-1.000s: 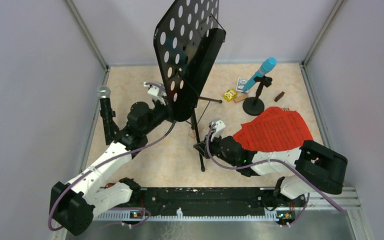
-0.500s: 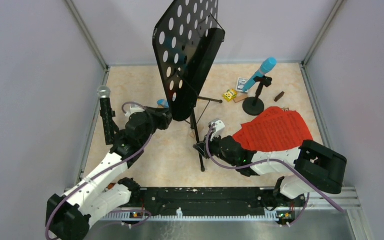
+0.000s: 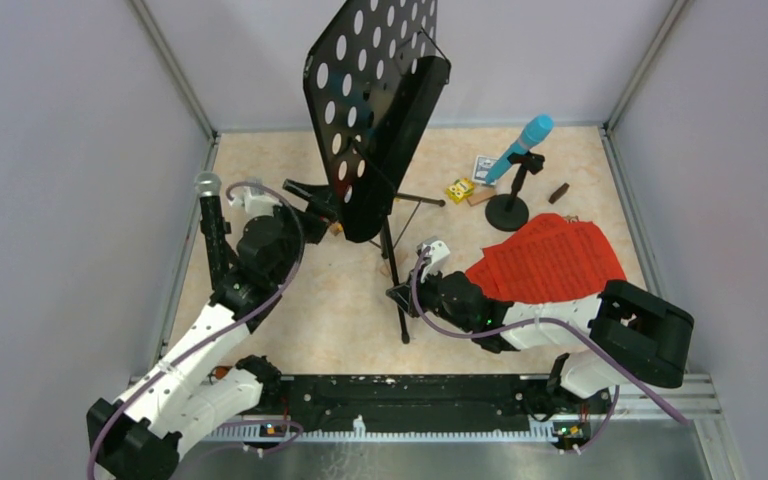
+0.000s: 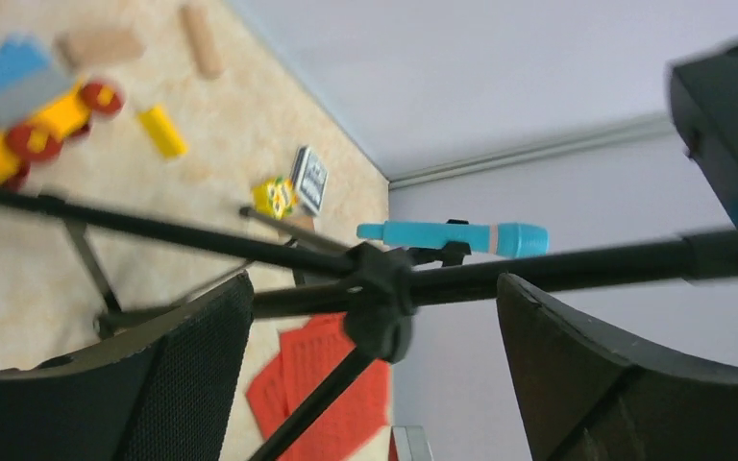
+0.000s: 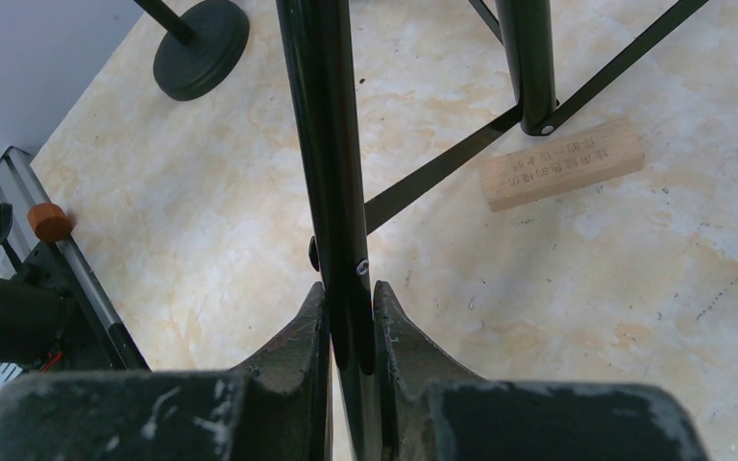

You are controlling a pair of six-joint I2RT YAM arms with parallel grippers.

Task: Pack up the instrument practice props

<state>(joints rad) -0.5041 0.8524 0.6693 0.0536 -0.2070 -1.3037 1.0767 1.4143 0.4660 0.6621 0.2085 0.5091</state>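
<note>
The black hole-punched music desk stands upright on its tripod legs mid-table. My right gripper is shut on one tripod leg low down, and both fingers press it. My left gripper is open beside the desk's lower edge. In the left wrist view its jaws stand wide apart, with the stand's pole and hub seen between them and not touched. Red sheet-music pages lie on the table behind my right arm. A blue microphone sits in a round-based holder. A black silver-headed microphone stands far left.
A colourful toy vehicle and small wooden blocks lie behind the stand. Another wooden block lies by the tripod feet. A small yellow toy and a card sit near the blue microphone. Walls close in on three sides.
My left gripper drew back to the left from the desk's lower edge, turned and opened wide. My right gripper and the stand stayed put.
</note>
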